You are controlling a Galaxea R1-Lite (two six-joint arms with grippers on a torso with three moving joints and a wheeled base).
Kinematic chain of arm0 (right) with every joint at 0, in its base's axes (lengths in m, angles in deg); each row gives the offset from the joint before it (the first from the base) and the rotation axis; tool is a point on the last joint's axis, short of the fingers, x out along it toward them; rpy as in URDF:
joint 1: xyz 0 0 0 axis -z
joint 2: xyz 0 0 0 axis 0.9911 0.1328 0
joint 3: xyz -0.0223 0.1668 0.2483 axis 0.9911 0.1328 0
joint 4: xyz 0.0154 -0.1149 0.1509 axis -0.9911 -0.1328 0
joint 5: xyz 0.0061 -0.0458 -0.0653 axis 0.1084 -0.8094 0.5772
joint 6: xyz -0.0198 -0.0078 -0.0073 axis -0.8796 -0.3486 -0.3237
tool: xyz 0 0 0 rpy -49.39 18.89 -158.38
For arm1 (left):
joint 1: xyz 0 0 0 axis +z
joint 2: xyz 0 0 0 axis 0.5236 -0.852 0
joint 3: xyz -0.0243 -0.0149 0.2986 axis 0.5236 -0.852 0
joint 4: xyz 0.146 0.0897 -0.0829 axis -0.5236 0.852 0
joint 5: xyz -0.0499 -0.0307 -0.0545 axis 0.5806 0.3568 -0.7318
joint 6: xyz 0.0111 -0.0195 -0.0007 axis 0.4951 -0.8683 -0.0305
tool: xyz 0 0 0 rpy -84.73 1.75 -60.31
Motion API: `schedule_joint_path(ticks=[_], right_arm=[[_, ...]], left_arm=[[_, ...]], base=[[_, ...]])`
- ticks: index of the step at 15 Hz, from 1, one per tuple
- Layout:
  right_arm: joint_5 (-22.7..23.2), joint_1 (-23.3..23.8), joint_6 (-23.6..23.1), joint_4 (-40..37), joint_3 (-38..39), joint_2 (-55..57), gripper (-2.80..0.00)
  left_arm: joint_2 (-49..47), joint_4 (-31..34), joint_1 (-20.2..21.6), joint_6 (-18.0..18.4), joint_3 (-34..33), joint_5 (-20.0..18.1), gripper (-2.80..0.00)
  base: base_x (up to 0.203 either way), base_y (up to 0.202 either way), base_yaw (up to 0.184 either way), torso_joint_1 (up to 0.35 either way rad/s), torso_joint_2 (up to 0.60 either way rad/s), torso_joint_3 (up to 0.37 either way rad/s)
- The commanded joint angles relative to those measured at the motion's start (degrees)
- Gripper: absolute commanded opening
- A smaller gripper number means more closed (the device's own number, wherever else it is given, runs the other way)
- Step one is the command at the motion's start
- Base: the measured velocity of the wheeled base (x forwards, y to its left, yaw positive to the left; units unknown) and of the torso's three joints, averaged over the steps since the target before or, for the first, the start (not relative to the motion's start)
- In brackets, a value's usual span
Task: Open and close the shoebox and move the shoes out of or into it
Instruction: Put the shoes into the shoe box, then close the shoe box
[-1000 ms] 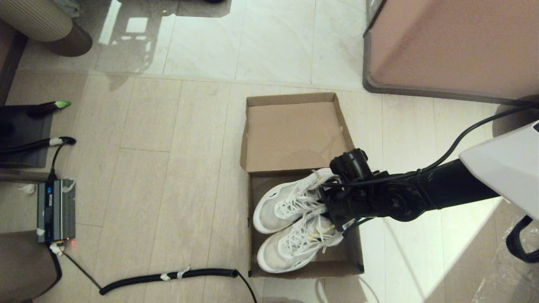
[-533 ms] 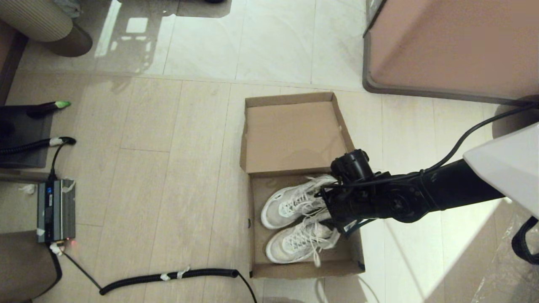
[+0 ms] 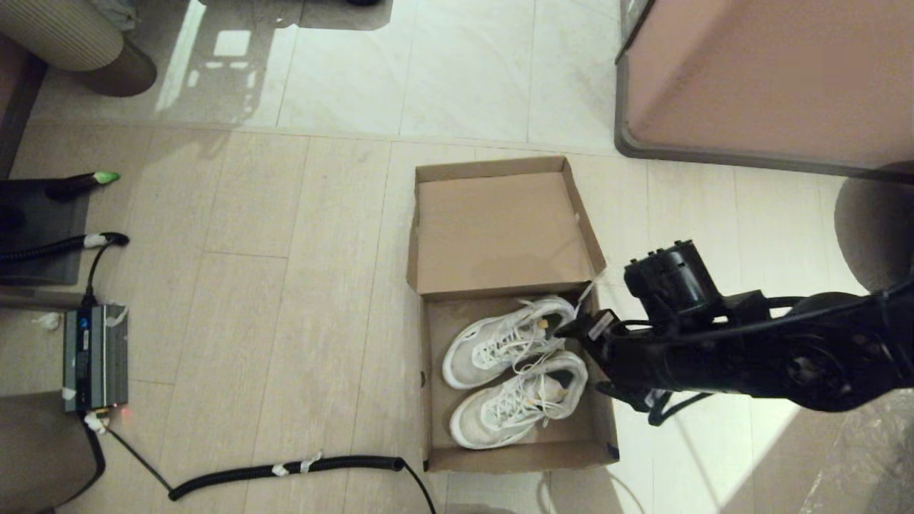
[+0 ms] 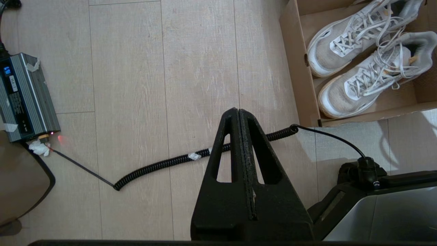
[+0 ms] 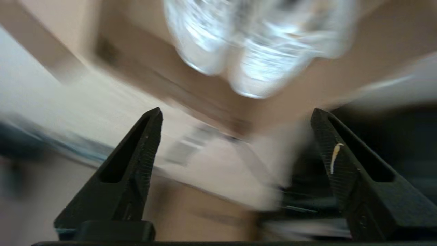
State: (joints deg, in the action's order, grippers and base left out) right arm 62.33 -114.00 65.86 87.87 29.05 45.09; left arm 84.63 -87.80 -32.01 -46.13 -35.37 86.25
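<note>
The brown cardboard shoebox [image 3: 514, 457] stands open on the floor, its hinged lid [image 3: 500, 228] lying flat behind it. Both white and grey sneakers [image 3: 500, 341] [image 3: 518, 401] lie side by side inside, toes to the left; they also show in the left wrist view [image 4: 362, 32]. My right gripper [image 3: 589, 353] hovers over the box's right wall by the heels, open [image 5: 237, 111] with nothing between its fingers. My left gripper [image 4: 238, 111] is shut and empty above the floor, left of the box [image 4: 300, 68]; the head view does not show it.
A black coiled cable [image 3: 285, 470] runs across the floor just left of the box's front corner. A grey power unit [image 3: 95, 357] sits at the far left. A large pinkish-brown block with a grey base [image 3: 771, 78] stands behind and right of the box.
The right gripper lowered both sneakers into the box, let go of them and pulled back to the right. The shoes now rest on the box floor.
</note>
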Motion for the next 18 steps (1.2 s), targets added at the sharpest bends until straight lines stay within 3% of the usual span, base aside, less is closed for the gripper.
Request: schedule_joint_path(ticks=[1, 3, 6, 8, 9, 12, 14, 16, 18], right_arm=[[-2.4, 0.0, -20.9, -1.5, 5.4, -8.7, 0.0], [-9.3, 0.1, -24.3, -2.4, 4.6, -8.3, 0.0], [-11.8, 3.1, -23.1, -2.0, 3.2, -2.0, 0.0], [-13.0, 4.5, -20.7, -1.4, 0.4, 1.3, 0.0], [-13.1, 5.5, -20.5, -1.4, -1.6, 2.3, 0.0], [-12.7, 11.4, -21.5, -1.4, -8.5, 5.9, 0.0], [-12.4, 14.4, -24.1, -1.3, -13.4, 9.3, 0.0], [-9.7, 16.2, -27.8, -1.3, -17.8, 11.5, 0.0], [-6.0, 17.2, -29.0, -1.3, -21.0, 13.9, 0.0]], left_arm=[[0.1, 0.0, 0.0, -0.3, 0.0, 0.0, -2.8], [0.1, 0.0, 0.0, -0.7, 0.0, 0.0, -2.8], [0.1, 0.3, 0.0, -0.8, 0.1, 0.0, -2.8], [0.1, -0.3, 0.0, -3.3, 0.5, 1.4, -2.8], [0.0, 0.0, 0.0, -3.2, 2.0, 2.2, -2.8], [-2.3, 5.3, 0.0, -2.7, 15.9, 4.9, -2.8], [-9.0, 7.6, -0.2, -2.7, 22.1, 5.7, -2.8], [-16.7, 6.8, -0.5, -2.6, 24.7, 5.8, -2.8], [-24.6, 0.9, -0.6, -2.6, 26.3, 5.8, -2.8]], base=[[0.0, 0.0, 0.0, 0.0, 0.0, 0.0], [0.0, 0.0, 0.0, 0.0, 0.0, 0.0], [0.0, 0.0, 0.0, 0.0, 0.0, 0.0], [0.0, 0.0, 0.0, 0.0, 0.0, 0.0], [0.0, 0.0, 0.0, 0.0, 0.0, 0.0], [0.0, 0.0, 0.0, 0.0, 0.0, 0.0], [0.0, 0.0, 0.0, 0.0, 0.0, 0.0], [0.0, 0.0, 0.0, 0.0, 0.0, 0.0], [0.0, 0.0, 0.0, 0.0, 0.0, 0.0]])
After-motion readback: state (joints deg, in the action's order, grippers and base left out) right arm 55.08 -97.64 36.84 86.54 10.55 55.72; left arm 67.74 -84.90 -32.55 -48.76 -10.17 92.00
